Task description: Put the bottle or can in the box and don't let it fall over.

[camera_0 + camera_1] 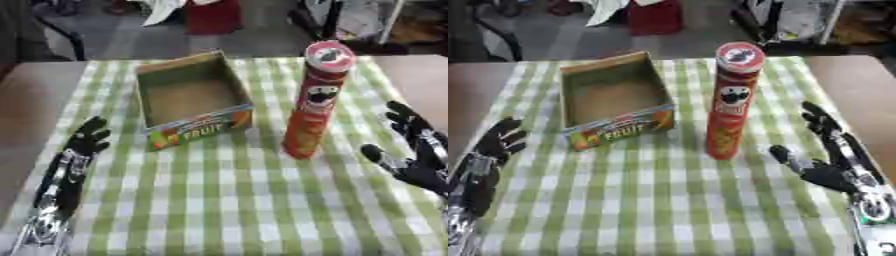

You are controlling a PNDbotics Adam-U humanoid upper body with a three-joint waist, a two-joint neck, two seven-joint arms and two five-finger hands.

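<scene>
Tall red cardboard crisp can point(730, 105) upright beside open fruit-print cardboard box point(192, 100), not yet grasped; right hand point(829, 152) near, fingers spread; left hand point(86, 140) idle, fingers relaxed; side grasp needed next

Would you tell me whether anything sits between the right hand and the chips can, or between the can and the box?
Nothing visible does. Only bare checked cloth lies between the open right hand and the upright can, and between the can and the open box.
</scene>
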